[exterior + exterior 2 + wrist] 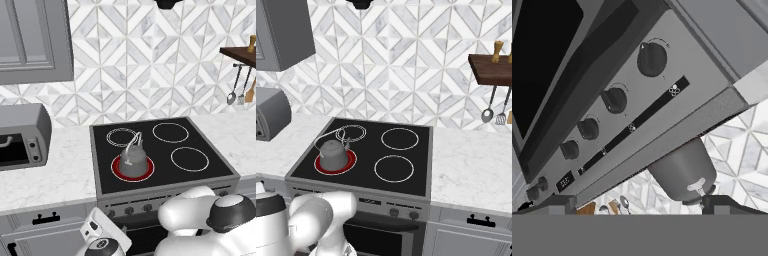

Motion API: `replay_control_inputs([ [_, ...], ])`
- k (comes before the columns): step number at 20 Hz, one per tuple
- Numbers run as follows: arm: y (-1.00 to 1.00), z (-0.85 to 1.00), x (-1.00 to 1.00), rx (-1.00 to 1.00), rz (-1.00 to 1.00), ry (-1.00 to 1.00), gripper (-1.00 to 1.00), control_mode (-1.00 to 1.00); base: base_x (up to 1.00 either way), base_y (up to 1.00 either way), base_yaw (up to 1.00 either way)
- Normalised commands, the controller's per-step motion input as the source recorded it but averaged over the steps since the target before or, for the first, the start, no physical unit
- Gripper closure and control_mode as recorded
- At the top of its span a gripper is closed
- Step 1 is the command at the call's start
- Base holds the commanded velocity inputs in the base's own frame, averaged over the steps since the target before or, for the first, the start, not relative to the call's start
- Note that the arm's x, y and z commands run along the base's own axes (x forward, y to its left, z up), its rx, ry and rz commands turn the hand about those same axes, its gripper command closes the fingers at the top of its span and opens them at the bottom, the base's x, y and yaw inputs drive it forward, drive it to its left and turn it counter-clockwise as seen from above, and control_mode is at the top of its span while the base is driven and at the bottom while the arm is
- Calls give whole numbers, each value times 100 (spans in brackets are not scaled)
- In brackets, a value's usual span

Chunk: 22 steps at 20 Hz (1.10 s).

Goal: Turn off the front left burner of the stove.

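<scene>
Stove: you are facing the grey steel range with a flat black glass top (220,167), set between white marble counters (55,175) under a grey and white chevron-tiled wall.
Front left burner: the wide ring filled red (120,172) sits at the near left of the glass; from the right base camera you see it at (323,167).
Kettle: a grey metal kettle with a thin wire handle (133,161) stands on that red ring, covering most of it.
Other rings: you see three white outlines, one double ring behind the kettle (116,136) and two single rings to the right.
Knobs: your hand camera looks up along the front panel at a row of small dark round knobs; the nearest and largest is at (651,59), the next at (614,100).
Claw: two dark finger tips (640,205) stand wide apart, holding nothing and short of the panel.
Left counter: a grey toaster oven (22,136).
</scene>
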Motion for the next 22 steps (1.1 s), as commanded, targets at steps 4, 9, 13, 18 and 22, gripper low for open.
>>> replay_control_inputs([
  [4,0,9,-14,-4,1,0,-100,-100,0,0,0],
  [9,0,16,-9,-1,0,0,-100,-100,0,0,0],
  [13,-2,30,0,0,0,3,-100,-100,0,0,0],
  [18,-21,7,0,0,0,2,-100,-100,0,0,0],
  [22,-32,0,3,0,0,0,-100,-100,0,0,0],
])
